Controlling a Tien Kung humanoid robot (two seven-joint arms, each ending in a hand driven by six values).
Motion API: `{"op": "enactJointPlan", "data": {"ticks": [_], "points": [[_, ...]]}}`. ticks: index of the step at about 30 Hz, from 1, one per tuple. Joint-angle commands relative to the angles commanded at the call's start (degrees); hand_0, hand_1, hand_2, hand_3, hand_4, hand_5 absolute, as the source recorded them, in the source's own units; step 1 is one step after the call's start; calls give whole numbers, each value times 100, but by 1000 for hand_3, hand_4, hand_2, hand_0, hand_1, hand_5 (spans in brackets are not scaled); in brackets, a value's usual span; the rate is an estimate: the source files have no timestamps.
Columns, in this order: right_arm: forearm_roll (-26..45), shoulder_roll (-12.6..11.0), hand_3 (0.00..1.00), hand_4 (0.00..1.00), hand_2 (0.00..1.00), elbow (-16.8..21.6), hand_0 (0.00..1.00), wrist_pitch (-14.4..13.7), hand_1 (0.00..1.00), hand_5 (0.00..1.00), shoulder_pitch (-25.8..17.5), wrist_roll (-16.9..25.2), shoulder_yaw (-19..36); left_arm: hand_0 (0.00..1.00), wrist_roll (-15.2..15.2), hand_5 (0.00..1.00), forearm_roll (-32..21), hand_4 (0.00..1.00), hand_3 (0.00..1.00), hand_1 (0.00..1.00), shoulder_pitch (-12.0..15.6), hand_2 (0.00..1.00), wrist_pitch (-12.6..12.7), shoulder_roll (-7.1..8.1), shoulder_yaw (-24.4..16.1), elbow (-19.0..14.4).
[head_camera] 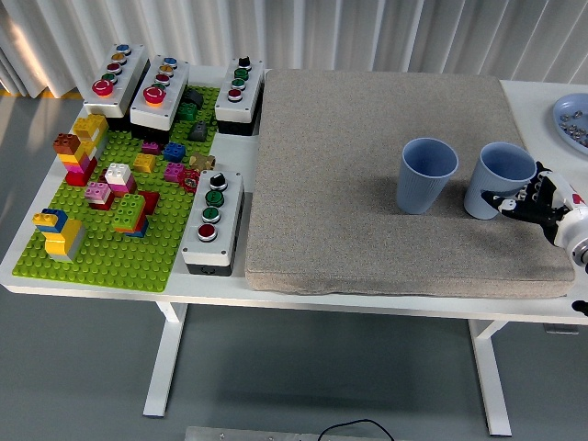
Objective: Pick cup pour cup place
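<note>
My right hand [536, 199] at the frame's right edge, fingers curled around the right blue cup [497, 179]; second blue cup [426, 174] upright just beside it, both on my grey mat [367, 138]

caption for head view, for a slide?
Right hand grasps the right blue cup beside the upright left blue cup on the grey mat.

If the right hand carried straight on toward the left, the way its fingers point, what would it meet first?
The right hand is at the right blue cup; going on leftward, that cup would probably meet the upright left blue cup first, though depth is uncertain.
</note>
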Motion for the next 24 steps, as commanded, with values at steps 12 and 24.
{"op": "enactJointPlan", "data": {"ticks": [12, 24], "points": [[-38, -45, 955, 856, 967, 128, 930, 19, 883, 254, -109, -45, -17, 732, -1, 955, -22, 506, 688, 780, 2, 823, -4, 3, 9, 1], [-40, -211, 954, 855, 966, 361, 929, 13, 883, 259, -317, -50, 78, 730, 0, 956, -32, 506, 688, 780, 41, 822, -2, 6, 12, 2]]}}
